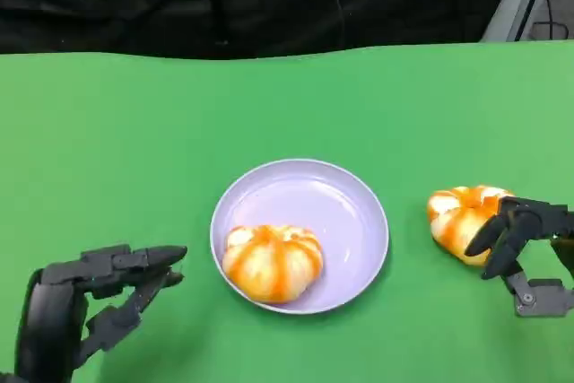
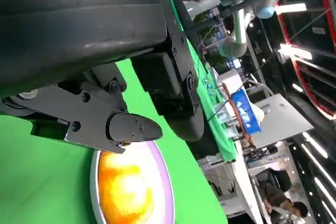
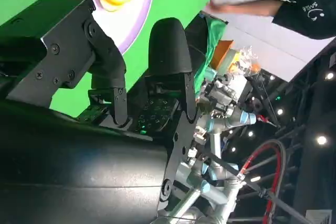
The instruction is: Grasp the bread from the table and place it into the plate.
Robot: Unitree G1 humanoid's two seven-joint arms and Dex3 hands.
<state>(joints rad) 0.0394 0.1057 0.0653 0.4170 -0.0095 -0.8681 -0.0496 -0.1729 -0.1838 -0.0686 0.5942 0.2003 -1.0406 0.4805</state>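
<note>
Although 1 bread roll (image 1: 273, 262) already lay in the lilac plate (image 1: 345, 213), toward its near left rim, we judged the task only half done, since a 2nd bread roll (image 1: 457, 217) sat on the green table (image 1: 134, 150) just to the right of the plate, apart from its rim. Our right hand (image 1: 525, 253) was at that 2nd roll, its fingers (image 1: 493, 232) slightly apart and curved against the roll's near right side. We could not tell whether they had closed on it; the roll rested on the cloth. Our left hand (image 1: 99, 298) hovered near the table's lower left, fingers apart and holding nothing, just left of the plate. What remained, as we saw it, was to secure the roll, lift it and set it beside the 1st. In the right wrist view a person's dark sleeve (image 3: 310, 9) carried small white lettering, too small for us to read with confidence.
</note>
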